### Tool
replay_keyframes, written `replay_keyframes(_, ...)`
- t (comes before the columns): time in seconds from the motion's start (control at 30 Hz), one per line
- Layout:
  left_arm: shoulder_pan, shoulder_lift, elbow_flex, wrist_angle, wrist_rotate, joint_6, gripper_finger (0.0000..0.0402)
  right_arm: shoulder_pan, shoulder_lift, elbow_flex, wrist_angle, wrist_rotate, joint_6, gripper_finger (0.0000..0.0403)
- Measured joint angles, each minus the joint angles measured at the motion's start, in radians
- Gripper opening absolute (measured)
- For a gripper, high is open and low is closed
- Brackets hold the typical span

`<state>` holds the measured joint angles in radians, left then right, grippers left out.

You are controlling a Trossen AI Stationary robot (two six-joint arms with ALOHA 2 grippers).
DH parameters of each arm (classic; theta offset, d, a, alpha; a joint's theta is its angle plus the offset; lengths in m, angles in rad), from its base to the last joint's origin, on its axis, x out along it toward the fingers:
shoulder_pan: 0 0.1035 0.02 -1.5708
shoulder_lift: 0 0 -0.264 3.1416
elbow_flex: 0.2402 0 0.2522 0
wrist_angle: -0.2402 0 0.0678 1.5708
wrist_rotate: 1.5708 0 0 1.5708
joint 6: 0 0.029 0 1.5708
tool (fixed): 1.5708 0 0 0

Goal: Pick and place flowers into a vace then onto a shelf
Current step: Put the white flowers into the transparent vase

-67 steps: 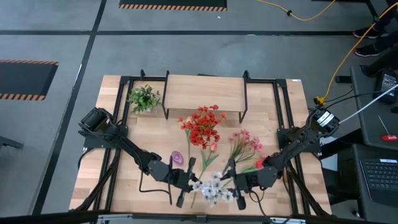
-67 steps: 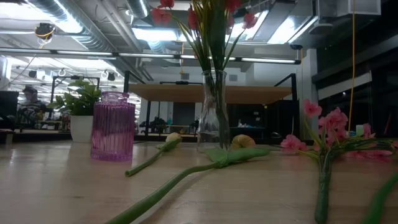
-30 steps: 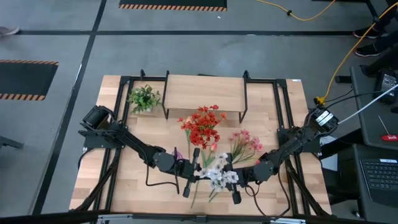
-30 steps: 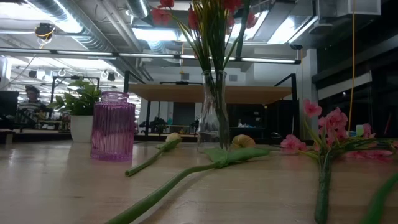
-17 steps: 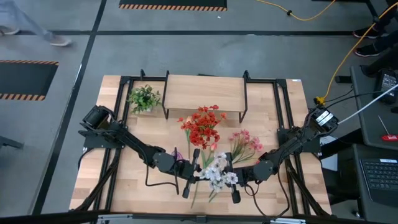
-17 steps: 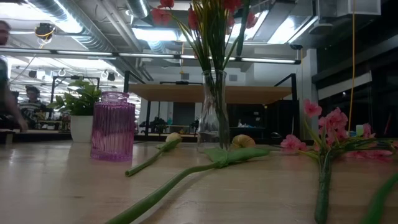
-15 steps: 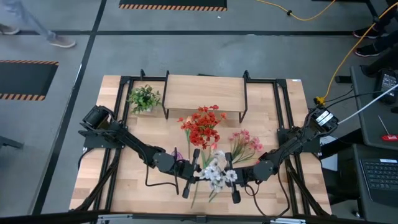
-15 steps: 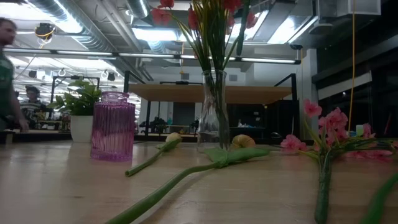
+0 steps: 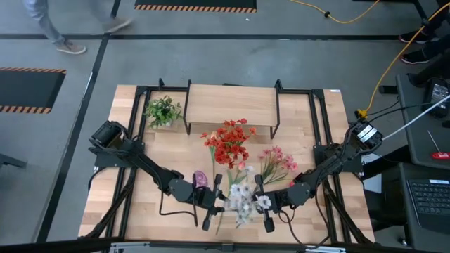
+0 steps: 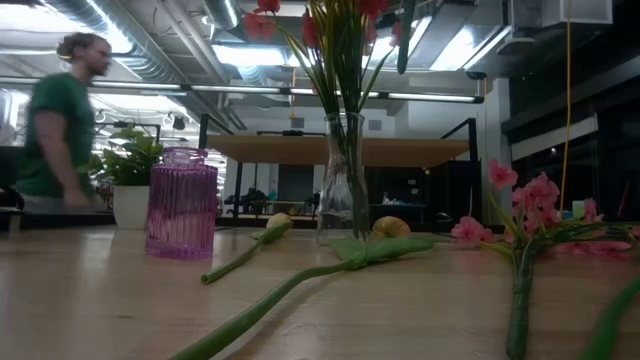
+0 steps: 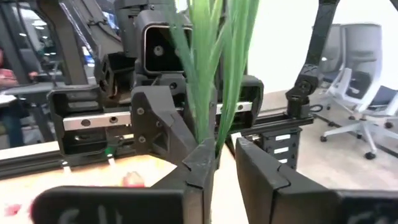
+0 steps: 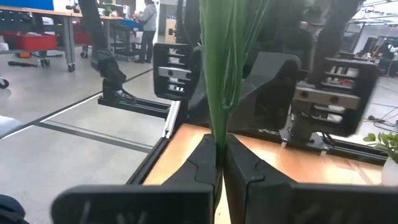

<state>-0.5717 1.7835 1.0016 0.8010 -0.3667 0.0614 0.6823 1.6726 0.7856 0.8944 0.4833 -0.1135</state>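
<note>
Two grippers face each other at the table's 6 o'clock edge, both at one white spray (image 9: 242,199) of the flowers. Right gripper (image 9: 263,209) is clamped on the spray's green stems – right wrist view shows fingers (image 12: 198,163) pinched tight w/ stems between them. Left gripper (image 9: 212,204) has its fingers (image 11: 198,163) parted around the same stems, one finger against them, other standing off – not gripping. Spray sits off the tabletop btwn the two, blooms pointing up. Rest of flowers: red spray (image 9: 229,143) in a clear vase (image 10: 342,180) at table centre, pink spray (image 9: 277,163) lying flat at ~4 o'clock of the vase, couple of loose stems (image 10: 300,283) lying on the wood in low view. Purple ribbed vase (image 10: 182,202) is just beside the left gripper, at its 11 o'clock. Shelf (image 9: 230,104) spans the 12 o'clock edge, small green plant (image 9: 163,111) at its 9 o'clock end. Person in green top (image 10: 56,130) in the room behind.
</note>
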Motion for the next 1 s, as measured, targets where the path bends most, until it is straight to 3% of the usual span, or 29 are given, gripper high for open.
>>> replay_keyframes(0.17,-0.041,-0.016,0.000,-0.006,-0.069,0.029,0.0085,0.000,0.000,0.000,0.000,0.006,-0.005,0.0006)
replay_keyframes(0.3,-0.072,-0.053,0.000,-0.135,-0.113,0.031,0.0092,0.004,-0.033,0.000,-0.027,0.030,-0.050,0.0006)
replay_keyframes(0.53,-0.108,-0.101,0.000,-0.272,-0.198,0.031,0.0061,0.012,-0.187,-0.032,-0.174,0.102,-0.054,0.0006)
replay_keyframes(0.73,-0.116,-0.153,-0.044,-0.353,-0.218,-0.040,0.0008,-0.029,-0.222,-0.182,0.025,0.160,-0.081,0.0006)
replay_keyframes(0.87,-0.114,-0.206,-0.127,-0.348,-0.268,-0.096,0.0004,-0.069,-0.225,-0.257,0.204,0.155,-0.135,0.0006)
replay_keyframes(1.0,-0.107,-0.262,-0.208,-0.335,-0.337,-0.139,0.0001,-0.113,-0.224,-0.274,0.255,0.127,-0.159,0.0006)
